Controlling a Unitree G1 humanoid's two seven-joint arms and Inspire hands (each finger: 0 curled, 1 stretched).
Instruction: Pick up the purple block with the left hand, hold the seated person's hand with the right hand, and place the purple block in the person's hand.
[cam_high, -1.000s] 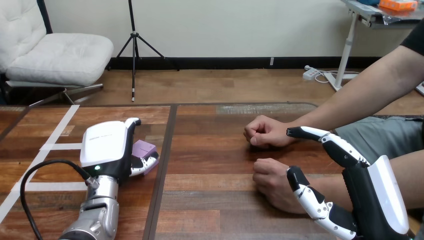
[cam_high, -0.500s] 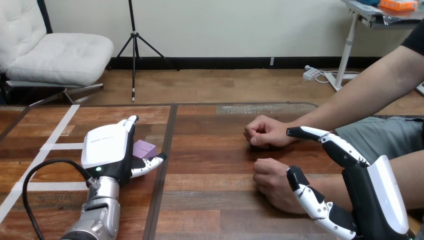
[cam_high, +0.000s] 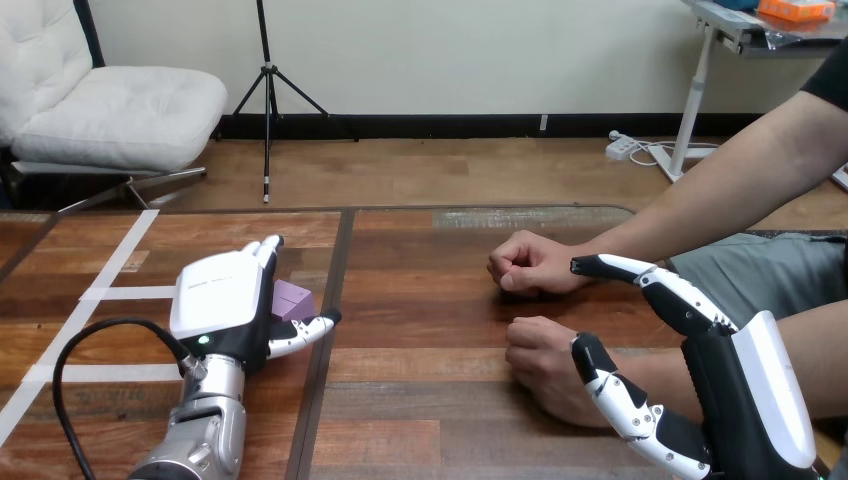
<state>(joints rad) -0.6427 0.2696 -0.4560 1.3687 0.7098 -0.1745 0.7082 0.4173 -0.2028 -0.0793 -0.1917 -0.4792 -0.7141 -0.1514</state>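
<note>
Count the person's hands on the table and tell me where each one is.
2. The farther hand rests on the table toward its right side; the nearer hand lies just beside the right hand.

left hand (cam_high: 222, 305) beside purple block (cam_high: 296, 298) (fingers straight) | right hand (cam_high: 732, 400) beside person's nearer hand (cam_high: 545, 362)

The purple block (cam_high: 293, 299) is lying, seemingly flat, on the table (cam_high: 430, 300); the person's nearer hand (cam_high: 545, 362) is resting curled.

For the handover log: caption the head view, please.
Left hand open beside the purple block; right hand open beside the person's nearer hand, not holding it.
</note>
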